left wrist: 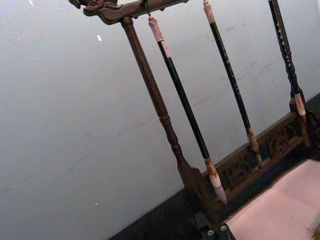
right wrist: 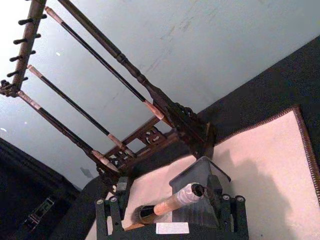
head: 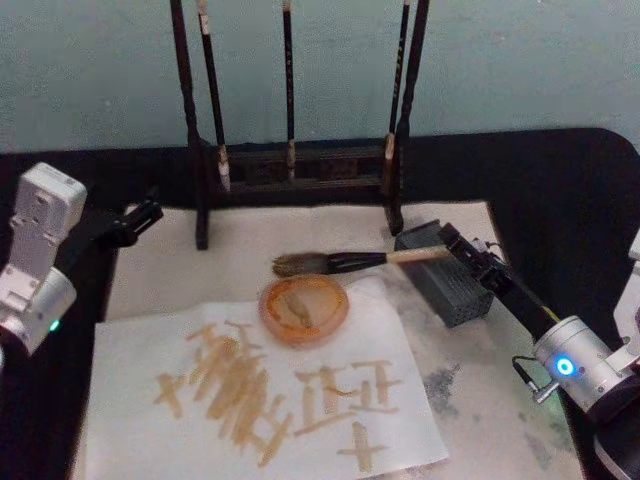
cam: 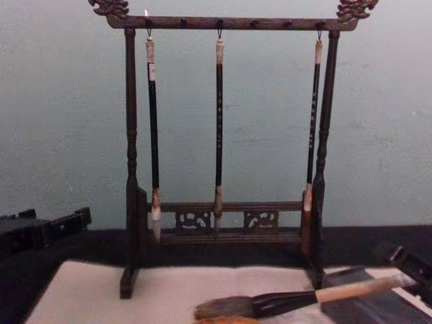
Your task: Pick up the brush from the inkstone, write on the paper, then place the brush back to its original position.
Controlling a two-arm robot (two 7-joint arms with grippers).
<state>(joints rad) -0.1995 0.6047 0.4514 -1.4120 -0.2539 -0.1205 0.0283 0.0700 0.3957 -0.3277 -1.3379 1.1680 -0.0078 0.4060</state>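
Found the brush [head: 360, 262] lying crosswise behind the paper [head: 150, 340], with the pale handle end resting on top of the inkstone [head: 455, 290] and the bushy bristles pointing toward the robot's left, out over the cream mat [head: 170, 260]. From the chest camera, judged it a little tilted, with the cap end higher than the bristles. Could not judge any contact between bristles and mat.

Noticed the right gripper [head: 452, 243] reaching in from the lower right of the head view, above the inkstone, at the cap end of the handle. In the right wrist view, saw its two fingers [right wrist: 111, 212] spread wide apart, one at each side of the handle, with a gap visible between each finger and the wood. Gripped nothing, so far as visible; only framed the handle and the white cap.

Saw the left gripper [head: 143, 213] well apart from the brush, raised above the left edge of the mat and pointing toward the dark wooden rack [head: 300, 170].

Noted a round amber dish [head: 303, 308] at the far edge of the paper, just in front of the bristles. Noted also many tan strokes [head: 240, 390] across the middle of the paper. Behind the mat, observed the rack upright, with three slim brushes [cam: 219, 115] hanging from its top bar.
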